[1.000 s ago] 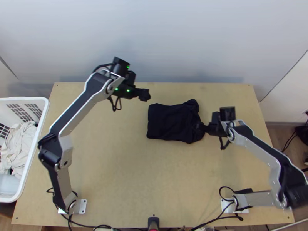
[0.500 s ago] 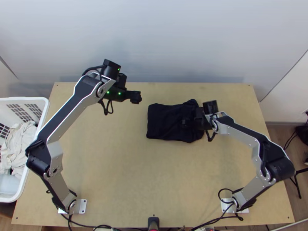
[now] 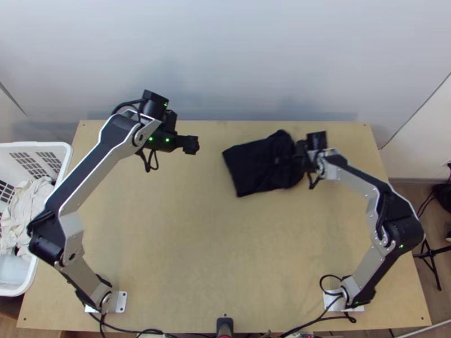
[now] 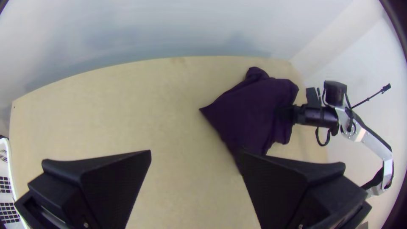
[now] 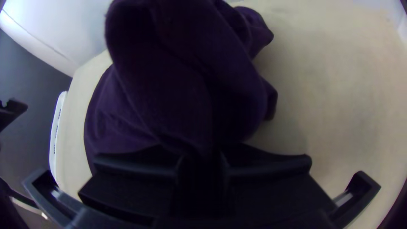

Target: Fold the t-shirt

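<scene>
The black t-shirt (image 3: 256, 165) lies folded into a compact shape at the table's right back, turned at a slant. In the top view my right gripper (image 3: 280, 160) is on its right part; in the right wrist view that gripper (image 5: 201, 163) is shut on a bunched fold of the t-shirt (image 5: 169, 80). My left gripper (image 3: 191, 145) hangs over the back of the table, left of the cloth and apart from it. The left wrist view shows the left gripper (image 4: 196, 154) open with nothing held, and the t-shirt (image 4: 254, 110) beyond one finger.
A white basket (image 3: 34, 147) with light cloths (image 3: 28, 208) stands at the table's left side. The wooden table (image 3: 197, 248) stretches bare in front of the t-shirt, and a pale wall (image 3: 225, 62) rises behind it.
The t-shirt has turned and its left end has shifted right. My right gripper first moved left over the cloth, then back and slightly right. The left arm has drawn away to the left.
</scene>
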